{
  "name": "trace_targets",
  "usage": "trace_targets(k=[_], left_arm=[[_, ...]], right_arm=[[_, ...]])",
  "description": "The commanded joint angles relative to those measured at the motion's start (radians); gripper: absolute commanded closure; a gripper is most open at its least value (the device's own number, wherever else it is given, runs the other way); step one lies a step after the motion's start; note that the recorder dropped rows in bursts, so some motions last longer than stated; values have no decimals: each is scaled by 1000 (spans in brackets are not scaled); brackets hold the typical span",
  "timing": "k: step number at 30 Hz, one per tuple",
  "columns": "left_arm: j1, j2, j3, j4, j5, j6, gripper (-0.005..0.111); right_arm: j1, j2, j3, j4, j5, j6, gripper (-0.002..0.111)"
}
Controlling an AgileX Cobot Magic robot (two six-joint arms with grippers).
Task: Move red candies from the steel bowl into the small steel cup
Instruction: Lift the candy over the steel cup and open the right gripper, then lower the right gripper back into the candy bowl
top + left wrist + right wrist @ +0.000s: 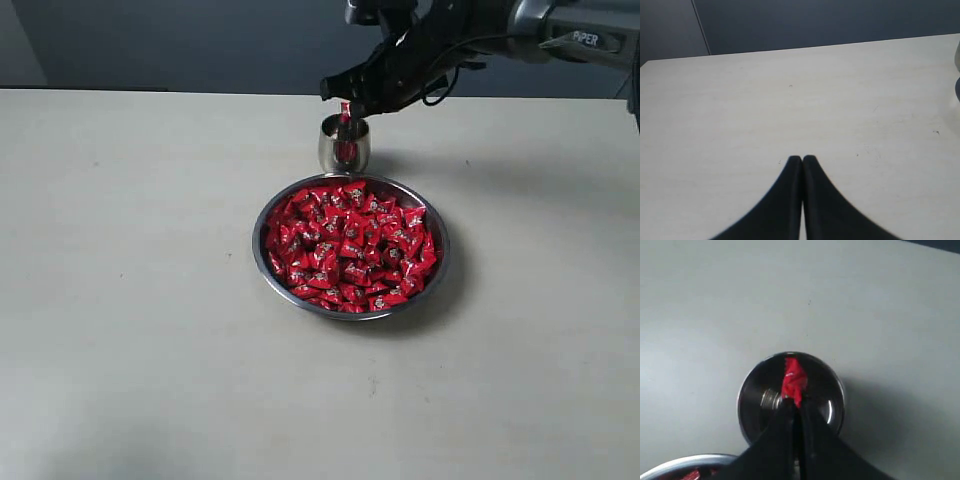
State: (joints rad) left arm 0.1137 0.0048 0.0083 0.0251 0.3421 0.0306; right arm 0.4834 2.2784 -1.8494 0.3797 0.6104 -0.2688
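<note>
Drop-off step: right tool (pixel 795 407) pinches a red candy (pixel 793 377) over the small steel cup (pixel 826 389) (left tool (pixel 801 159) closed, empty); next should come a release.

The right claw (pixel 346 104) is angled downward, clamped on a red candy (pixel 793 379); the left claw (pixel 802 160) (fingertips touching) is closed.

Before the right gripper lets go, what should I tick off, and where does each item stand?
1. Grip: right gripper shut on one red candy: ok.
2. Candy hangs over the mouth of the small steel cup: ok.
3. Cup upright on the table: ok.
4. Gap between cup and steel bowl: cannot tell.
5. Left gripper shut over the table, away from cup and bowl: ok.
</note>
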Motion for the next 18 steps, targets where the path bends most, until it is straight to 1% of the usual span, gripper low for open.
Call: trace_targets(k=[1, 3, 5, 9, 14, 18], left_arm=[[-5, -5, -8, 2, -5, -1, 106], [-5, -5, -8, 2, -5, -1, 106], [-5, -5, -8, 2, -5, -1, 106], [-5, -5, -8, 2, -5, -1, 106], [-5, -5, -8, 2, -5, -1, 106], [-5, -5, -8, 2, -5, -1, 106]], right_arm=[[-4, 14, -12, 3, 7, 0, 100], [-4, 16, -12, 3, 9, 0, 88], [-4, 7, -19, 3, 16, 0, 84], [-4, -50, -23, -13, 84, 0, 84], [-4, -108, -15, -33, 211, -87, 84], [-4, -176, 76, -42, 225, -102, 84]])
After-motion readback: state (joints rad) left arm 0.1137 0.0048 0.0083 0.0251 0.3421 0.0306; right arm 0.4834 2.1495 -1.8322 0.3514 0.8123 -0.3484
